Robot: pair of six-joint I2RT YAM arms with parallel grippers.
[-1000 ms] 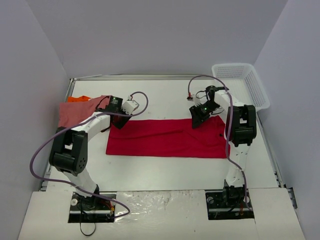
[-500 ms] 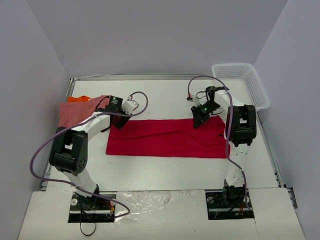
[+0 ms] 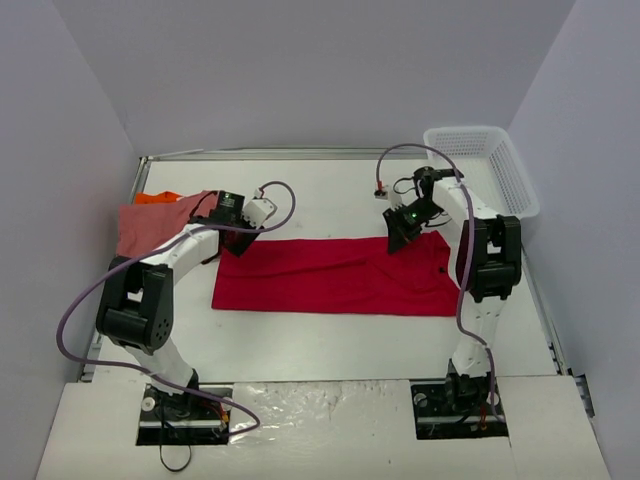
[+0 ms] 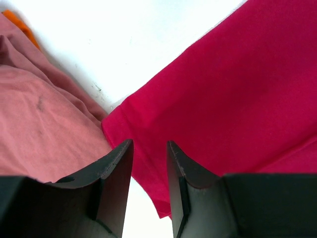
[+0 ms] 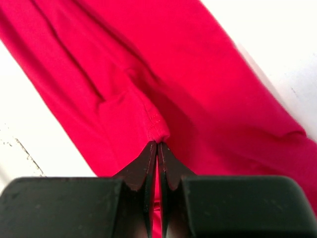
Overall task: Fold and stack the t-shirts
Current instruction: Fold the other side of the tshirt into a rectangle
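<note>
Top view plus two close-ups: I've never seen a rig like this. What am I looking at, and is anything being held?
Two robot arms are bolted at the near edge of a white table. The wide picture looks down from above and behind them. Each close-up comes from a camera on one arm's wrist, so that arm's own black jaws show at the bottom. A red shirt lies spread as a long rectangle in the middle. A pink shirt sits at the left, an orange one peeking out behind it. A white basket stands at the far right. The left arm has its jaws open over the red shirt's corner, holding nothing. The right arm has its jaws shut, pinching a raised fold inside the red shirt.
</note>
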